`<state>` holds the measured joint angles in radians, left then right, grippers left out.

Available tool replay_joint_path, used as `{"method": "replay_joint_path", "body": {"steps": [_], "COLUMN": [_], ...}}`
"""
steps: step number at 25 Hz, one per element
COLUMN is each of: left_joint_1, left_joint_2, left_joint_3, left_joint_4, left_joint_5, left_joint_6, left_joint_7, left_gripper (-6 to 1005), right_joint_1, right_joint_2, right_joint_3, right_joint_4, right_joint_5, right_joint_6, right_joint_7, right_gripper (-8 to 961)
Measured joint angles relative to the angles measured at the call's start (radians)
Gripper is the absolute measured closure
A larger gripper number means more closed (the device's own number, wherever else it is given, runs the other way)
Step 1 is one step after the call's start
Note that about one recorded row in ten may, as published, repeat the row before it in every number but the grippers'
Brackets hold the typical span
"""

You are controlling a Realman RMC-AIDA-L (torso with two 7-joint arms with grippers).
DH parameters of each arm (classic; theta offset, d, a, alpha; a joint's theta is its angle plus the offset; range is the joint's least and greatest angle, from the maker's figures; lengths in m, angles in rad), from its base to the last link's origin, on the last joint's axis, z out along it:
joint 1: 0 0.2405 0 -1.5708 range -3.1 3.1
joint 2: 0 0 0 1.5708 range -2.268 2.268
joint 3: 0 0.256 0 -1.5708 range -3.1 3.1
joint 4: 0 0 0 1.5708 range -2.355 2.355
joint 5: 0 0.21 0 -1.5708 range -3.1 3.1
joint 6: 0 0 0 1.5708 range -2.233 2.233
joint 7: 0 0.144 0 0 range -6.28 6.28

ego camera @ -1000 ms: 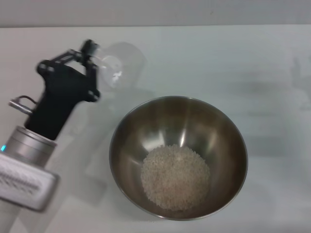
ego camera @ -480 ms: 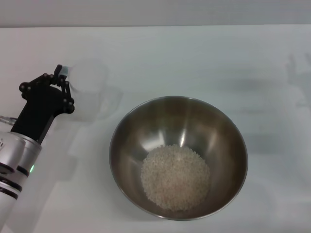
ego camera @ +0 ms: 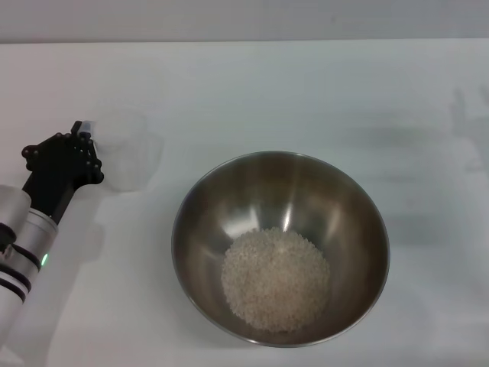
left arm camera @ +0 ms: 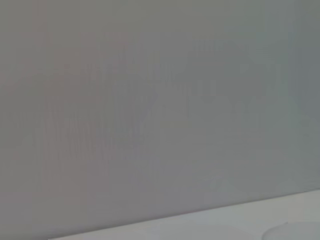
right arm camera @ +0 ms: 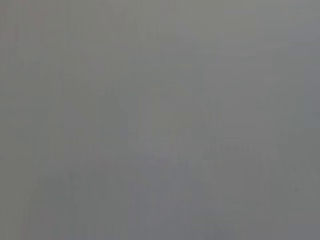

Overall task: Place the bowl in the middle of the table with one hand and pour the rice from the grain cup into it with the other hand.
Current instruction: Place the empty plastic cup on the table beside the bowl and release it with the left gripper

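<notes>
One pale rice (ego camera: 276,280) heap, bowl-centred

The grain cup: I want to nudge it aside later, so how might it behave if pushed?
The grain cup looks like thin clear plastic with no rice visible in it, so it is probably very light and would slide or tip easily on the smooth white table. The left gripper is at its side, which may steady it.
</notes>
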<state>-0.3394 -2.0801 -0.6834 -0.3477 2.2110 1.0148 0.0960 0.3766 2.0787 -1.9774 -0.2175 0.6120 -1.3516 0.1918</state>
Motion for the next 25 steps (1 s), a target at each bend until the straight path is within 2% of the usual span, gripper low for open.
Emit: {"method": "replay_joint_path", "body": {"steps": [14, 22, 25], "left_joint_1": [-0.018, -0.005, 0.000], "left_joint_2": [0.001, 0.003, 0.004], "left_joint_3": [-0.008, -0.003, -0.002], "left_joint_4": [0.038, 0.054, 0.056], "left_joint_5": [-0.001, 0.006, 0.008], "left_joint_6": [-0.037, -0.015, -0.008], "left_joint_7": [-0.002, -0.002, -0.002], "left_gripper": [818, 810, 727], "right_joint_1": [-0.006, -0.004, -0.001], "right_joint_2": [0.002, 0.003, 0.003], "right_joint_3": [-0.007, -0.004, -0.002], "right_joint_4": [-0.007, -0.010, -0.010], "right_joint_5": [0.000, 0.000, 0.000], "right_joint_6": [0.000, 0.007, 0.009], "right_joint_7": [0.000, 0.000, 0.000], "right_gripper": [517, 517, 517]}}
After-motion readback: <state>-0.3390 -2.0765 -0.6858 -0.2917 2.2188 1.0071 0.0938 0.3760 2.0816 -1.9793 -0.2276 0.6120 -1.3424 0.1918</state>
